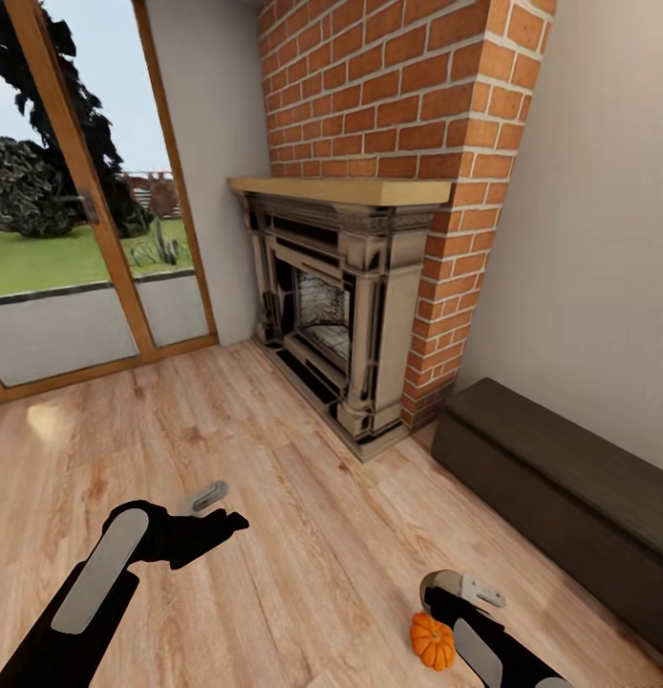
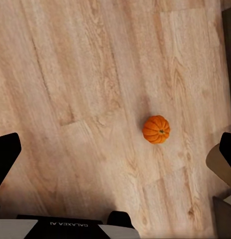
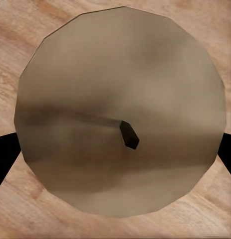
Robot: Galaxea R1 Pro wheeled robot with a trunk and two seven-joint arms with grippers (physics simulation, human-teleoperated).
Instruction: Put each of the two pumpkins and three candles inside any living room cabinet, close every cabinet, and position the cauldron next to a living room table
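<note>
One pumpkin is left uncabineted on the floor, lower right, beside the closed cabinet; both jaws look open.

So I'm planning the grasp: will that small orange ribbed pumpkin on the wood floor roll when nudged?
The small orange ribbed pumpkin looks nearly round, so it would probably roll on the smooth wooden plank floor. Its ribs may give fingers some grip. It looks rigid rather than squashy.

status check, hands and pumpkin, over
Left hand open, empty. Right hand over a candle, grip unclear. Pumpkin on the floor beside the right arm. Cabinet closed.
</note>
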